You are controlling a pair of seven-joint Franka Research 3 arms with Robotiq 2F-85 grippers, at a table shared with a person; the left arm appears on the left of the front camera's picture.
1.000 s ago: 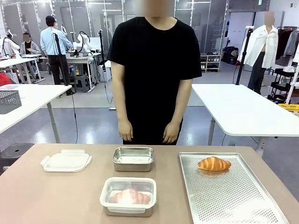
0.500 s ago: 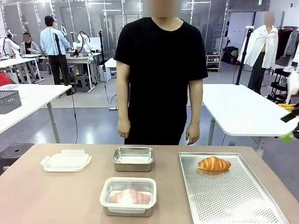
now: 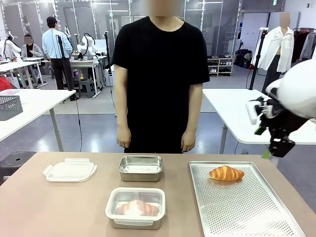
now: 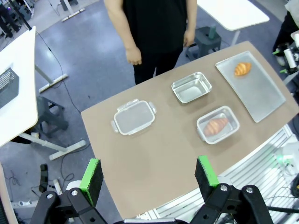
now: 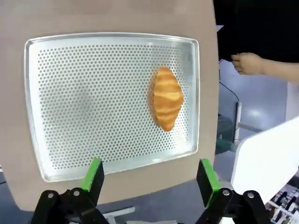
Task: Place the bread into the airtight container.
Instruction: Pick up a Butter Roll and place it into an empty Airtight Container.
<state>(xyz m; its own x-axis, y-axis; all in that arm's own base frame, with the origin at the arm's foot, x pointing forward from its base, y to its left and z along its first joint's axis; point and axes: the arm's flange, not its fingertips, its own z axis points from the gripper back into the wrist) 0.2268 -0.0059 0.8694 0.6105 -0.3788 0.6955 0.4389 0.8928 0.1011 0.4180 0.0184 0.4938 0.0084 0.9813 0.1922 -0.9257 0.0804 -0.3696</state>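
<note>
The right gripper (image 5: pixel 150 170) hangs over the perforated tray (image 5: pixel 70 93), jaws spread wide and empty. The croissant (image 5: pixel 167 104) lies on the tray just ahead of its fingers, untouched. The left gripper (image 4: pixel 148 167) gapes too, high above the table (image 4: pixel 154 154).

The long perforated silver metal tray (image 3: pixel 247 210) had a dull satin sheen, dotted all over with fine holes. On it, the golden-brown croissant (image 3: pixel 226 173) showed a glossy, ridged crust. The open rectangular steel container (image 3: pixel 140 168) looked brushed, with bright reflections along its rim. The second steel container (image 3: pixel 135 223) wore a cloudy translucent plastic lid (image 3: pixel 135 197). The loose white plastic lid (image 3: pixel 69 170) looked smooth and semi-matt. The tan table top (image 3: pixel 49 207) was matt and smooth. The person's black T-shirt (image 3: pixel 160 74) was matt cloth. The left gripper (image 4: pixel 148 173) carried matt green pads (image 4: pixel 91 175).
</note>
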